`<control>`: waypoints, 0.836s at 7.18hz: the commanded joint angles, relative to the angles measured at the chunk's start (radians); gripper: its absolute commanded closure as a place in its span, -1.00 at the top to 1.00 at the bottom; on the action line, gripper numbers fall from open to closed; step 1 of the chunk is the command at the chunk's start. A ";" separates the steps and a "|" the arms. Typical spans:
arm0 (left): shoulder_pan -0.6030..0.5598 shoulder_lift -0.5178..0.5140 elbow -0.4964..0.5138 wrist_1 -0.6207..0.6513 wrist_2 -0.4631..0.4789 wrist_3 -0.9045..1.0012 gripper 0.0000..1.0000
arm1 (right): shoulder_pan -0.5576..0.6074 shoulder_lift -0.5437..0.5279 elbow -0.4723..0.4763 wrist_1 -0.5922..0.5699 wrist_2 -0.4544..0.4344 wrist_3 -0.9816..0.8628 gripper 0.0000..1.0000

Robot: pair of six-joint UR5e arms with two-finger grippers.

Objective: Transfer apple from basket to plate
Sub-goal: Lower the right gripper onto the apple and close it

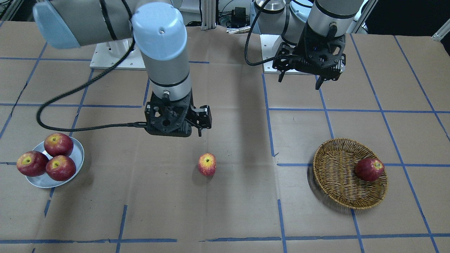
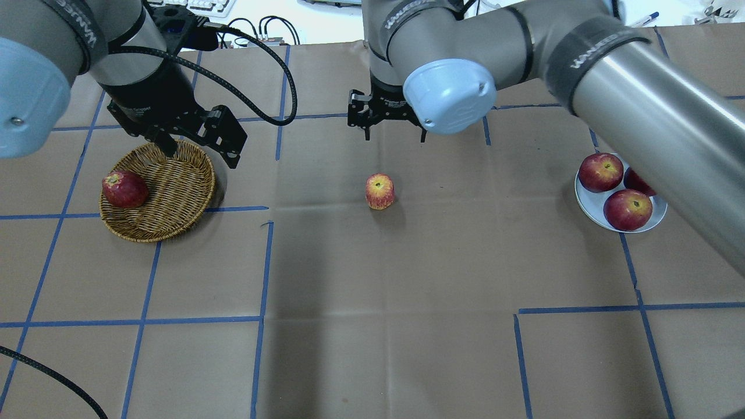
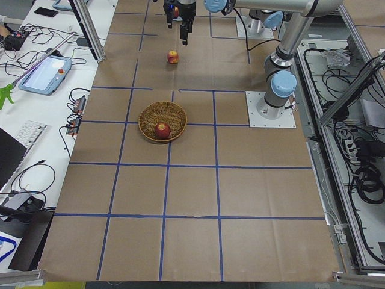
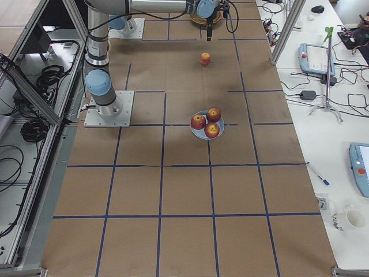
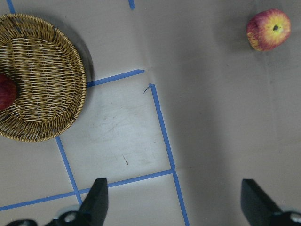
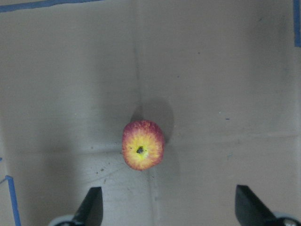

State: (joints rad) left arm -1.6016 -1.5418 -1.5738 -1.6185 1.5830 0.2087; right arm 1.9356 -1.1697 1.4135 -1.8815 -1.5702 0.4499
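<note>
The apple [image 2: 380,191], streaky red with a yellow blush around the stem, lies on the brown paper at the table's middle, outside the basket and the plate. My right gripper [image 2: 395,138] is open and empty and hovers above it. In the right wrist view the apple [image 6: 143,144] lies ahead of the gripper [image 6: 167,207], between the lines of its two fingers. The wicker basket [image 2: 174,186] holds a darker red apple [image 2: 124,188]. My left gripper [image 2: 201,152] is open and empty above the paper beside the basket. The pale plate [image 2: 589,203] holds three dark-red apples.
The right arm's upper links [image 2: 652,110] stretch over the plate side of the table. A black cable [image 2: 273,75] hangs from the left wrist. Blue tape lines grid the paper. The basket [image 5: 42,80] and the apple [image 5: 268,29] both show in the left wrist view.
</note>
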 commanded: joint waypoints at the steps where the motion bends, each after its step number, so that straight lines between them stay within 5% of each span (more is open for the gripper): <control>1: 0.000 0.000 0.000 0.000 0.000 0.000 0.98 | 0.046 0.096 0.008 -0.103 -0.004 0.023 1.00; 6: 0.000 0.006 -0.008 0.000 0.000 0.000 0.98 | 0.040 0.148 0.169 -0.310 -0.060 0.003 1.00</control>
State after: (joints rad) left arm -1.6015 -1.5364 -1.5805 -1.6183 1.5831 0.2086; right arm 1.9770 -1.0303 1.5515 -2.1474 -1.6322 0.4538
